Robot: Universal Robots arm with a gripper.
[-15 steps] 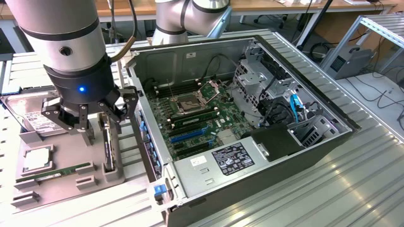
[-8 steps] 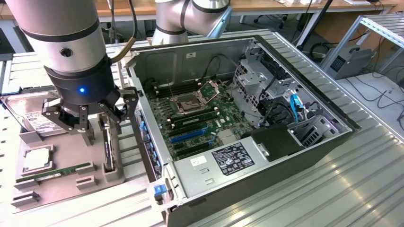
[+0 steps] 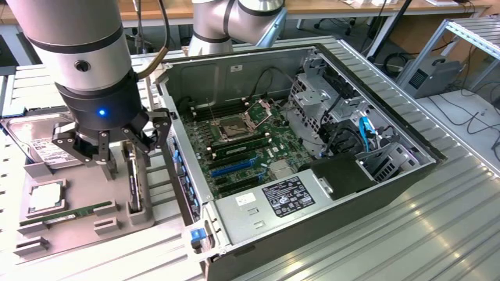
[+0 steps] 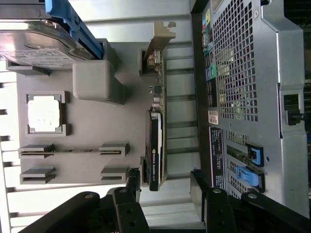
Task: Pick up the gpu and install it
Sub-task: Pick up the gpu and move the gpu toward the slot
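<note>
Gripper (image 3: pixel 129 161) hangs with fingers spread over the gpu (image 3: pixel 134 184), which stands on edge in a grey holder (image 3: pixel 78 231) slot. Close on the exterior view's right rises the computer case (image 3: pixel 178 175) wall. CPU (image 3: pixel 45 196), RAM stick (image 3: pixel 67 215) and hard drive (image 3: pixel 35 146) lie opposite.

- A robotics lab or test workshop, not a home or a shop.
- A thick grey industrial robot arm (image 3: pixel 78 52) with a blue status light carries a black-fingered gripper (image 4: pixel 164 175) over the work surface.
- The surface is a ribbed silver aluminium table (image 3: pixel 437 228).
- On it lies an open grey metal desktop computer case (image 3: pixel 211 76), its green motherboard (image 3: pixel 250 146) bare.
- Beside the case sits a grey moulded fixture tray (image 3: pixel 78 231) with shaped slots holding loose computer parts.
- Behind are long wooden benches (image 3: pixel 328 7), a silver aluminium-profile frame (image 3: pixel 469 32) and black cables trailing on the floor (image 3: pixel 469 120).
</note>
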